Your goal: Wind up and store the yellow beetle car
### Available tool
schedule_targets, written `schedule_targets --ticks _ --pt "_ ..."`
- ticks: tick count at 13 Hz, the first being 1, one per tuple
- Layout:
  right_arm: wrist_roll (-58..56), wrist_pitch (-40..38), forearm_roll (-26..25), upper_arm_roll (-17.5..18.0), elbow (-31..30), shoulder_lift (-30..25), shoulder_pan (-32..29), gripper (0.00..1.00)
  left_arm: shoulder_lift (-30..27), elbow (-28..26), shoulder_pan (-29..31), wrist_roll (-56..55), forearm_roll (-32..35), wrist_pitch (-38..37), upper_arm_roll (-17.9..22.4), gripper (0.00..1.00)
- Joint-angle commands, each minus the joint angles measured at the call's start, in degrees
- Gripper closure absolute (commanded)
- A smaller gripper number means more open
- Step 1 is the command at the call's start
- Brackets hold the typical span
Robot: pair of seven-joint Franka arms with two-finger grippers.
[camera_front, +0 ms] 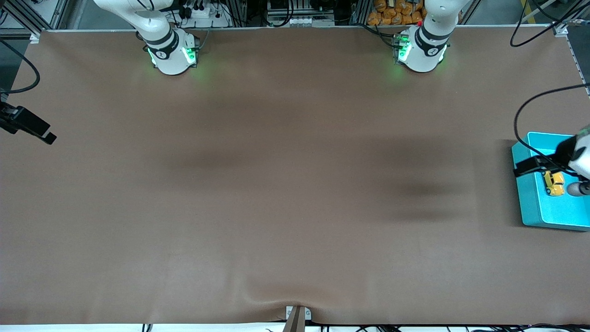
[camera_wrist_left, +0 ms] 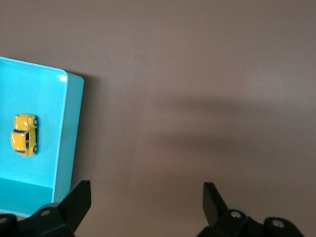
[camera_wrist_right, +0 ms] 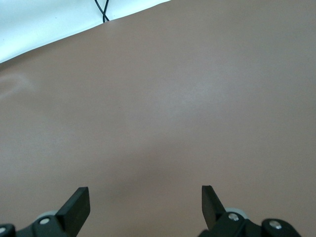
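Observation:
The yellow beetle car [camera_front: 554,183] rests inside a teal bin [camera_front: 537,207] at the left arm's end of the table. In the left wrist view the car [camera_wrist_left: 24,134] lies flat on the bin's floor, well inside the bin's wall [camera_wrist_left: 74,128]. My left gripper [camera_wrist_left: 147,190] hangs open in the air over the bin's edge and the bare table beside it, holding nothing and clear of the car. My right gripper [camera_wrist_right: 145,195] is open and empty above bare table at the right arm's end, where one of its fingers [camera_front: 48,136] shows in the front view.
A brown mat [camera_front: 276,184] covers the whole table. A black cable [camera_front: 525,115] loops above the bin toward the left arm's hand. The table's white edge and a cable [camera_wrist_right: 101,10] show in the right wrist view.

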Motion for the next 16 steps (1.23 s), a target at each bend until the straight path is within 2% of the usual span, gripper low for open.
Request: schedule_targets --ticks 1,3,6,8,10,16 --pt "0.7 -0.3 -0.8 0.8 0.1 -0.3 -0.6 0.0 -2.4 2.2 -5.9 -2.3 0.7 -6.1 3.0 0.0" --pt "0.7 -0.2 -0.8 0.8 0.1 -0.3 -0.8 0.0 -3.4 4.7 -12.0 -2.3 0.6 -10.5 7.6 0.0" --pt "0.8 -0.3 -0.8 0.8 0.1 -0.3 -0.8 0.0 -6.9 6.0 -22.0 -1.5 -4.2 -13.0 18.4 0.0" --pt "0.7 -0.2 -0.8 0.8 0.1 -0.3 -0.6 0.0 -9.9 5.4 -31.4 -0.8 -5.9 -14.9 27.2 0.0" --pt "0.8 -0.2 -0.8 0.8 0.1 -0.3 -0.4 0.0 -11.6 5.4 -37.3 0.3 -6.3 -16.6 32.7 0.0" --pt "0.8 -0.2 -0.8 0.7 0.1 -0.3 -0.4 0.0 -13.7 5.4 -38.8 3.5 -7.2 -19.3 33.5 0.0"
